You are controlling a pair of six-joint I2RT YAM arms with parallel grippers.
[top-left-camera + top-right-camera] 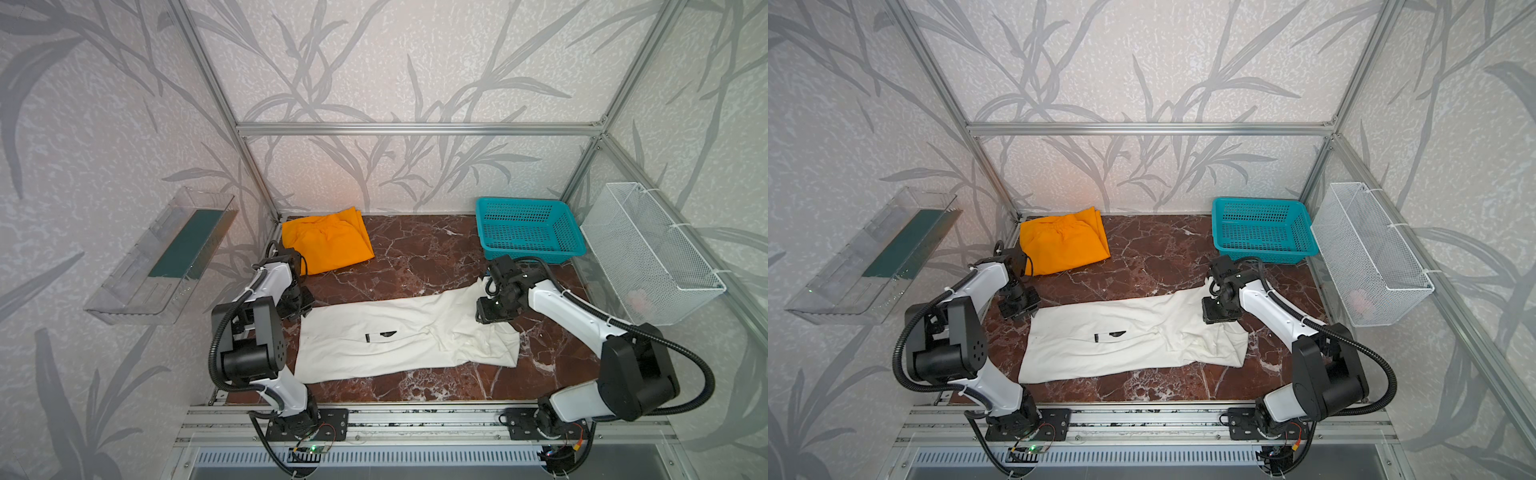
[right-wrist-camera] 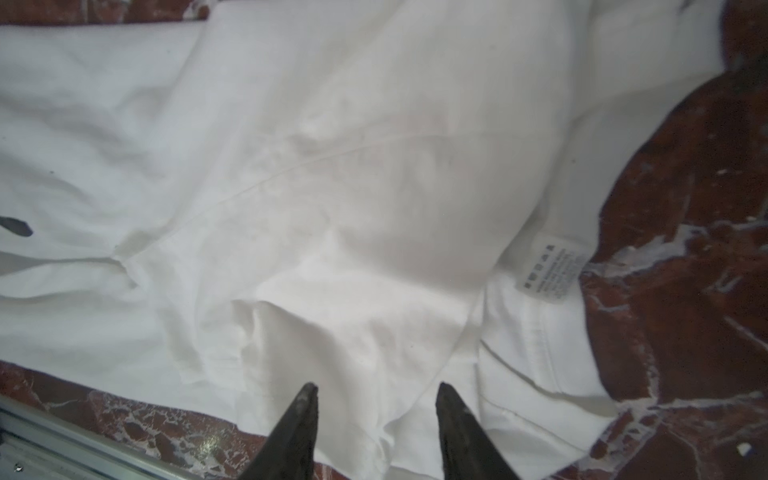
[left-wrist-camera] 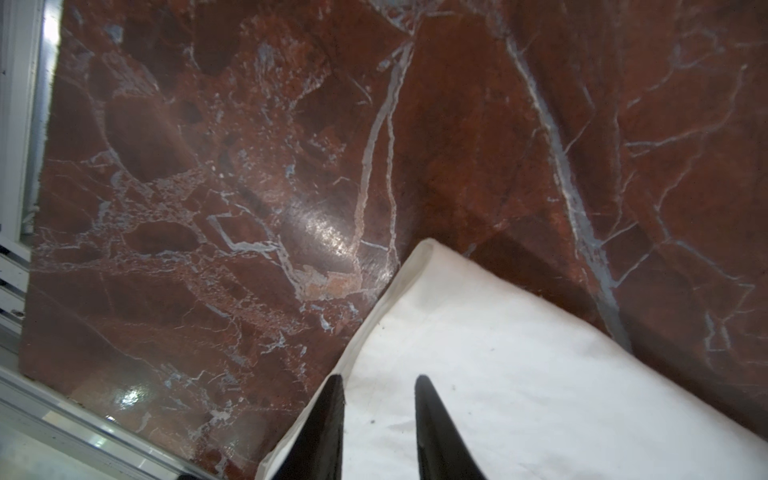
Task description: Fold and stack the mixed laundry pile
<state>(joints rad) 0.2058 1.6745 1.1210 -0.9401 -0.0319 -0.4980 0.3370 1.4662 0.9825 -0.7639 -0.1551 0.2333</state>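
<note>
The trousers' near left corner is covered by the left arm. The label's print on the shirt is blurred beyond reading.

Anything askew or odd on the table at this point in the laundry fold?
Only the white shirt: it lies as a long strip, smooth at the left but bunched and rumpled at its right end, where a care label shows. The orange trousers sit folded in the far left corner. Nothing looks spilled or damaged.

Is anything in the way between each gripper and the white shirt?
Nothing visible is. The left gripper hangs open above one corner of the white shirt, the right gripper open above its other end.
</note>
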